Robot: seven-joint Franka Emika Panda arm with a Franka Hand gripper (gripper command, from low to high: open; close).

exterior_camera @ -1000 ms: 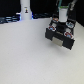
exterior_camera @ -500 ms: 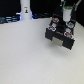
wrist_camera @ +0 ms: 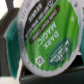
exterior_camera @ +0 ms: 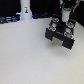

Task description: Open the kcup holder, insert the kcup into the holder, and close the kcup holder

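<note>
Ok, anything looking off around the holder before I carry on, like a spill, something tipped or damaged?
Nothing stands out. The kcup holder sits upright on the white table, with the white column standing behind. The wrist view is filled by the kcup, its green lid looking intact. No spill is visible; the exterior view is too blurry for fine damage.

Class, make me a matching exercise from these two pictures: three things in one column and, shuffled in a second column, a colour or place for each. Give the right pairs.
Things:
1. kcup
2. kcup holder
3. white column

Descriptions:
A. black box at the exterior view's right
B. green top printed "Dark Magic", fills the wrist view
C. stands at the far edge, toward the exterior view's left

Pairs: 1-B, 2-A, 3-C
</note>
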